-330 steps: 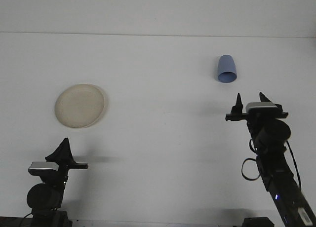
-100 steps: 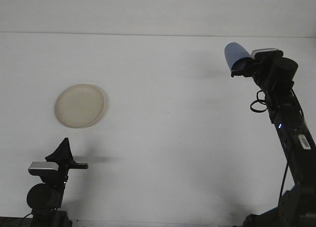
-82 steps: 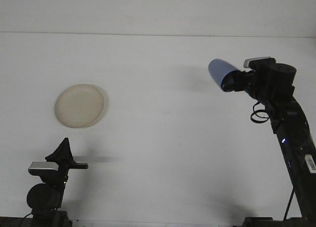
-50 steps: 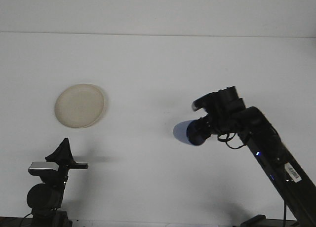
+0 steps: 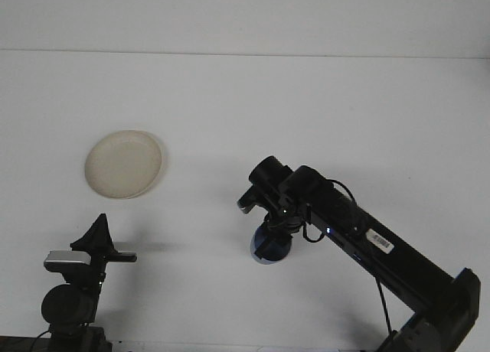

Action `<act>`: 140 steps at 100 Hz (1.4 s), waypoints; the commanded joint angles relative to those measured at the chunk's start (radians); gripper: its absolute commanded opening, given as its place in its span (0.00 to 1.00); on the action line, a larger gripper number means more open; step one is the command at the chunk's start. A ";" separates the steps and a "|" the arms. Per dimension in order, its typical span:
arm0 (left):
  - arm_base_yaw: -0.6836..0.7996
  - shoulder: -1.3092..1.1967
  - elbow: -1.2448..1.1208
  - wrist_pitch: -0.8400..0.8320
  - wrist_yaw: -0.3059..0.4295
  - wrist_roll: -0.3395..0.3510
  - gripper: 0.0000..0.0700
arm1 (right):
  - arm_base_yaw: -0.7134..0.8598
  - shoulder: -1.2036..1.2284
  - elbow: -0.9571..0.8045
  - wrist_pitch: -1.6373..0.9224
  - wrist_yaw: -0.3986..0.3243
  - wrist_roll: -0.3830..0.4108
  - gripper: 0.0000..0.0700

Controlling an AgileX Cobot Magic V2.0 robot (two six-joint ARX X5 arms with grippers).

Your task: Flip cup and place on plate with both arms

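The right hand [image 5: 272, 228] is clamped on the blue cup [image 5: 271, 247], pointing down at the table [image 5: 245, 107] with the cup hanging beneath it, low over or touching the surface; which, I cannot tell. This puts the cup near the middle of the table, somewhat toward the near edge, and it looks like a set-down spot both arms can reach, so the cup can pass from one to the other. Whether the cup's mouth faces up or down is hidden by the hand.

The left hand [image 5: 98, 229] waits low by the near left corner, its fingers drawn together to a point, holding nothing. The plate [image 5: 124, 164] lies flat toward the left edge, well apart from the cup and just beyond the left hand, so that arm is best placed to finish the placing.
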 commanded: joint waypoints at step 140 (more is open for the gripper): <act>-0.002 0.076 0.189 -0.153 0.193 -0.524 0.02 | -0.105 -0.156 0.302 0.216 -0.175 -0.030 0.56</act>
